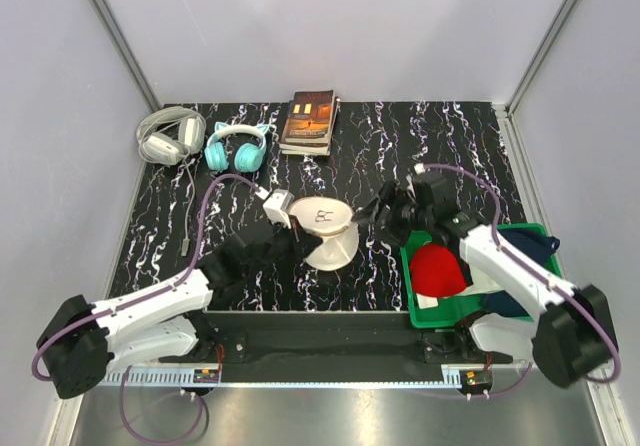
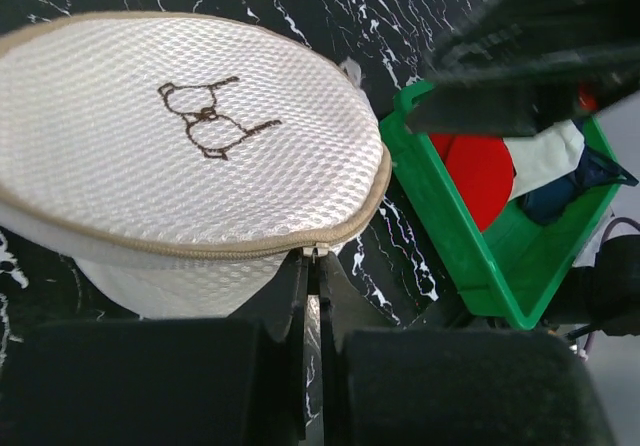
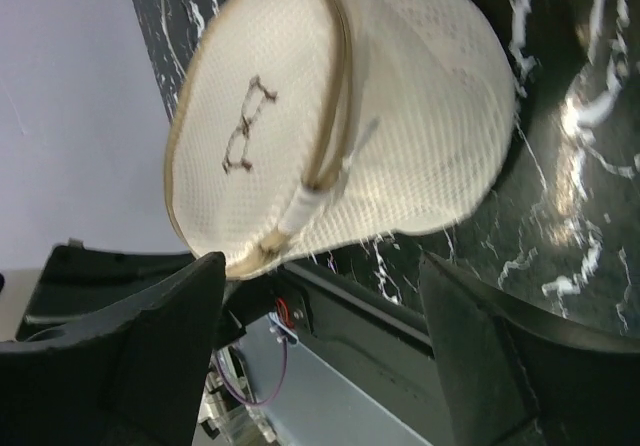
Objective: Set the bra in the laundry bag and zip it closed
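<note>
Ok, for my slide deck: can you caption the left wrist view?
Left tool pinching the laundry bag at its zip, green bin alongside.

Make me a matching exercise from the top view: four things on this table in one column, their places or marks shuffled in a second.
Things:
1. laundry bag
2. green bin
3. book
4. teal headphones

Places or marks:
A. far edge of the table, near the middle
B. holds a red cloth, near right side
C. middle of the table, small dark drawing on its face
D. far left, beside the white-grey headphones

Pairs: 1-C, 2-B, 3-A, 4-D
</note>
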Motion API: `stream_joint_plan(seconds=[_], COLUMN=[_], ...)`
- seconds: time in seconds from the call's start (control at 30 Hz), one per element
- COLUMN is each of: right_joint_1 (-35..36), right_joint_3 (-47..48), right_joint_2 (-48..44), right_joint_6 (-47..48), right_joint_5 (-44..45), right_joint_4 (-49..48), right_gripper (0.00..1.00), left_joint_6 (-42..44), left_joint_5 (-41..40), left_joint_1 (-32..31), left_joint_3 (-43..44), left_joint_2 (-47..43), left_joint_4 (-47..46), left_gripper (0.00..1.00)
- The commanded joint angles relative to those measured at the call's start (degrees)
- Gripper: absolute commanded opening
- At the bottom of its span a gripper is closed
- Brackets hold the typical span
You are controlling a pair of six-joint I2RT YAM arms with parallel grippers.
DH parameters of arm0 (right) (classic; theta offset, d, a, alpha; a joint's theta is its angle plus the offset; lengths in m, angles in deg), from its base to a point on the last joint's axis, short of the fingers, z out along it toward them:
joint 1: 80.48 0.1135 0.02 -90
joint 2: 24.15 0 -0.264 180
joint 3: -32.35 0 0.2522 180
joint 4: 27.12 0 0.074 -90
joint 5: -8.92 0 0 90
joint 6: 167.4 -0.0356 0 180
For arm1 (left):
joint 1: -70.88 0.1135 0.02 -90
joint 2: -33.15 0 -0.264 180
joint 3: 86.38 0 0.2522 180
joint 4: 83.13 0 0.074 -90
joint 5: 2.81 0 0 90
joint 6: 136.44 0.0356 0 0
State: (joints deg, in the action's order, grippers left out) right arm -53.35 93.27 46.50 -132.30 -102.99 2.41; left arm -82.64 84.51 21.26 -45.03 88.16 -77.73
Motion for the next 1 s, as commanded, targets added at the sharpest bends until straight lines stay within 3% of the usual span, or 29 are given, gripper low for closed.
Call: stream_joint_plan(seconds=[0.0,0.13,0.4,0.53,0.57,0.67,0.73,0.83,0.97], right_joint_1=[2.04,6.43,9.69,9.78,9.78,8.55,5.32,0.49,-1.38], right_joint_3=[-6.45,-8.05,-10.86,-10.77,-10.94,-11.38,-11.56,-10.16,-4.98], right_joint_2=[-7.45,-9.39,-3.07,0.62,0.71,-0.25,-0.78,0.61,6.06], right_joint_6=[-5.55,-15.48,-26.57,-27.90,-28.16,-26.94,-24.57,-19.21,-12.79], right_joint_5=[1.52,3.44,5.39,4.16,4.51,5.30,3.03,-3.64,-15.58], right_joint_4=[1.56,-6.79,-21.99,-25.08,-25.52,-24.65,-23.77,-23.33,-23.42], right_gripper=[0.84,0.78,0.61,0.43,0.31,0.09,0.02,0.00,0.00], left_joint_6=[-3.52,-3.70,-2.64,-2.64,-2.29,-2.37,-2.64,-3.95,-6.33], left_joint_5=[4.70,4.79,3.73,3.47,3.38,-3.17,-7.32,-11.47,-10.68], left_joint_1=[-0.91,-1.79,-4.16,-4.25,-4.25,-4.25,-3.03,2.50,9.45], left_joint_3=[0.80,0.88,2.20,1.76,2.02,3.51,4.39,3.97,1.41], left_joint_2=[3.88,4.94,4.59,4.41,4.32,2.66,1.43,-0.24,-4.37], left_joint_4=[-10.79,-11.42,-9.92,-9.66,-9.40,-2.39,5.93,13.86,17.76], left_gripper=[0.00,0.00,0.00,0.00,0.00,0.00,0.00,0.00,0.00])
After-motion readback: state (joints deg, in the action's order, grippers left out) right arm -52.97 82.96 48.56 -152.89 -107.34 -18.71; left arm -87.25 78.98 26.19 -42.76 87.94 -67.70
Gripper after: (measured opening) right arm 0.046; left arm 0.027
